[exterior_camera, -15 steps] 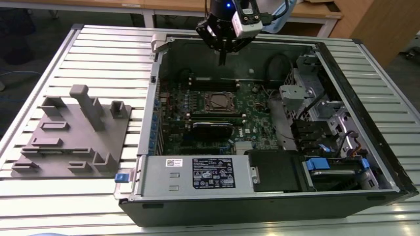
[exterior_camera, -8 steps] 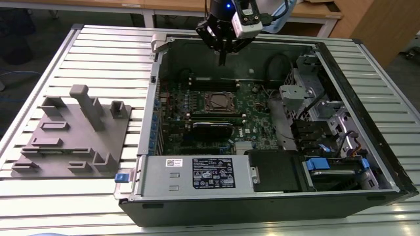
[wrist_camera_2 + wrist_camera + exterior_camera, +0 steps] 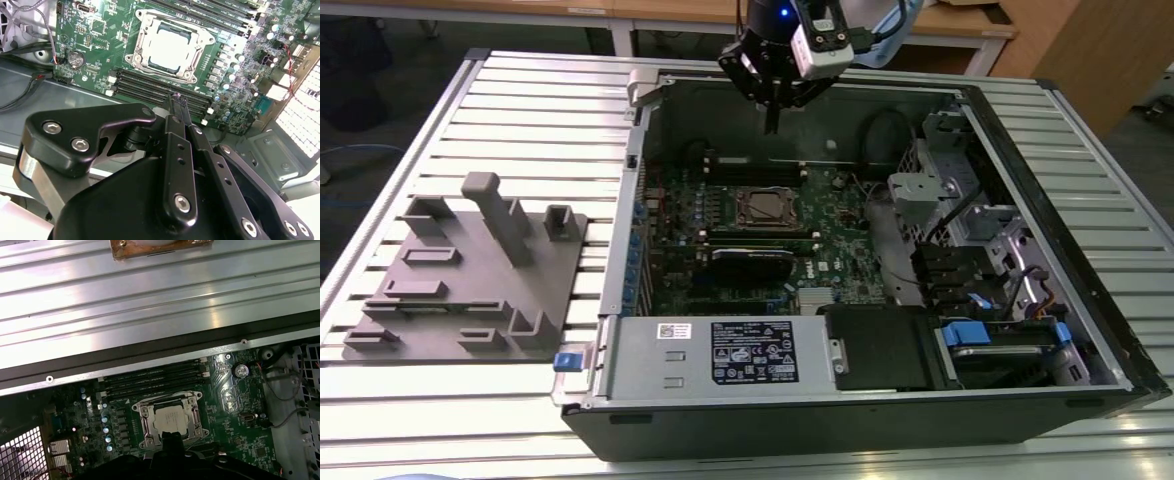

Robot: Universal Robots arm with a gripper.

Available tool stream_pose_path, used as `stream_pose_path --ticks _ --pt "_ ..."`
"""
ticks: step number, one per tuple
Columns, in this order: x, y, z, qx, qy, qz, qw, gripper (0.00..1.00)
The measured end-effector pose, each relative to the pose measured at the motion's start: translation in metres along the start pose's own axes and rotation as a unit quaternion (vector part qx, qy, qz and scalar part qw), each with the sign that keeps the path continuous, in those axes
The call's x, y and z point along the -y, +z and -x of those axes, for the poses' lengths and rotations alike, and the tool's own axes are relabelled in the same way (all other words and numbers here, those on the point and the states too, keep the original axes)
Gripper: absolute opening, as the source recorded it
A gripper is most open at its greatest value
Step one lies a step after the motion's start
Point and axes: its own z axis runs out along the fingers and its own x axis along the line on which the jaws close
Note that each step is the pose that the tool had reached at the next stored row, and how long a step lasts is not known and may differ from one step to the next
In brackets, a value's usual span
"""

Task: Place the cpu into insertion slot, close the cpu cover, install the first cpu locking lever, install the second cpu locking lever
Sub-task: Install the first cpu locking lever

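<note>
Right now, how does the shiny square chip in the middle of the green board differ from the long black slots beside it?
The cpu is a pale silver square; the memory slots are long, narrow and black. The cpu sits alone inside a silvery metal frame, the cpu cover, while the memory slots lie in parallel rows, unframed and empty. Both sit flat on the same green board.

My gripper (image 3: 771, 125) hangs in open air above the slot (image 3: 767, 208). Nothing stands between us. The case wall (image 3: 801, 100) is just behind me, and black memory slots (image 3: 160, 90) lie below.
</note>
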Motion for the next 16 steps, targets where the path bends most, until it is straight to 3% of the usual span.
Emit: stream_pose_path --ticks 11,13,16 --pt "0.0 0.0006 0.0 -0.0001 0.0 -0.0001 1.0 0.1" --pt "0.0002 0.0062 -0.0001 -0.0001 0.0 -0.0001 1.0 0.1" --pt "0.0001 0.0063 -0.0001 -0.0001 0.0 -0.0002 1.0 0.1"
